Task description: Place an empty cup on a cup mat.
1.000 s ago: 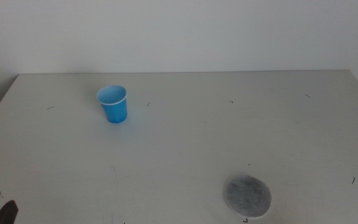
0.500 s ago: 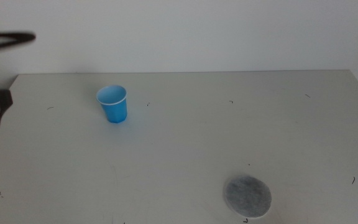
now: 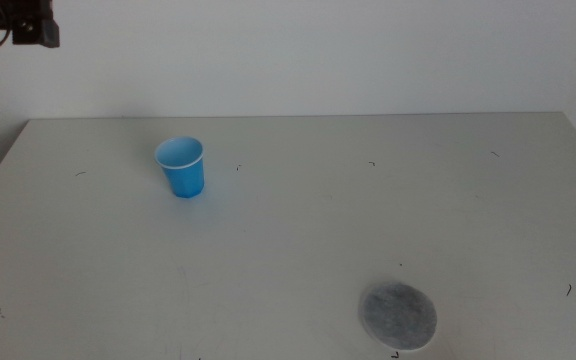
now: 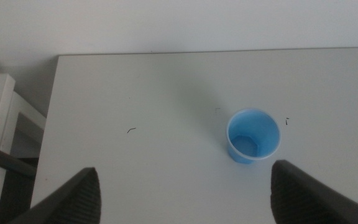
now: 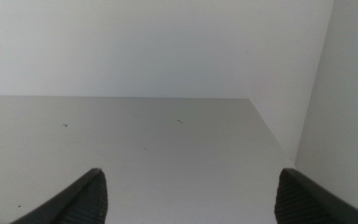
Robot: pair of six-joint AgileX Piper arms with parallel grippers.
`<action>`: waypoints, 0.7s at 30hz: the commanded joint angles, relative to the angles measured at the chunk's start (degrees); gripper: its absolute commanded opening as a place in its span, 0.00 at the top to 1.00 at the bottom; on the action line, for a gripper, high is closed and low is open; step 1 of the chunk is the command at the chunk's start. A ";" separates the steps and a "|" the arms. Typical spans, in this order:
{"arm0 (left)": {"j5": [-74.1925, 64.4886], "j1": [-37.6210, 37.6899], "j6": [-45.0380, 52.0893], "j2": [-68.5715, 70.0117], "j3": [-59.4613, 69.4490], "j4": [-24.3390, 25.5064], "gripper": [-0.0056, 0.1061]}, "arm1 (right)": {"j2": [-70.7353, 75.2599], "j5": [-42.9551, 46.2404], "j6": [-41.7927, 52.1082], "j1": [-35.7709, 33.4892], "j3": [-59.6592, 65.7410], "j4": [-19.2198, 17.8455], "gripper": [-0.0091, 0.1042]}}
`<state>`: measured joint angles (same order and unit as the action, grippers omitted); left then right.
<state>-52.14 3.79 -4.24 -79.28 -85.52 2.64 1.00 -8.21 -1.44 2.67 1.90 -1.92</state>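
The blue cup (image 3: 182, 168) stands upright and empty on the table's far left part. It also shows from above in the left wrist view (image 4: 252, 135). The grey speckled cup mat (image 3: 398, 315) lies flat near the front edge, right of centre, far from the cup. My left arm (image 3: 30, 24) shows only as a dark part high at the middle view's top left. My left gripper (image 4: 184, 171) is open and empty, high above the table, short of the cup. My right gripper (image 5: 190, 173) is open and empty over bare table, out of the middle view.
The white table (image 3: 368, 200) bears only small dark specks. A white wall stands behind it. A white shelf unit (image 4: 5, 118) stands beside the table's left edge. The table's right edge (image 5: 272, 134) shows in the right wrist view.
My left arm has risen from the middle view's bottom left corner, past the left edge, up to the top left corner. The cup and mat have not moved.
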 commanded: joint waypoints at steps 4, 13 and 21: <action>-0.56 0.26 2.79 -6.17 -9.75 -1.82 0.01 | 1.10 4.44 0.49 -0.11 -0.66 -0.52 0.09; -0.28 0.26 6.43 -14.31 -11.89 -6.55 0.01 | 1.10 4.44 0.49 -0.11 -0.66 -0.52 0.09; 4.67 0.26 5.28 -21.03 -11.89 -11.50 0.01 | 1.10 4.44 0.49 -0.11 -0.66 -0.52 0.09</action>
<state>-51.07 3.79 1.74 -101.50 -95.37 -6.14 1.00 -8.21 -1.44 2.67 1.90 -1.92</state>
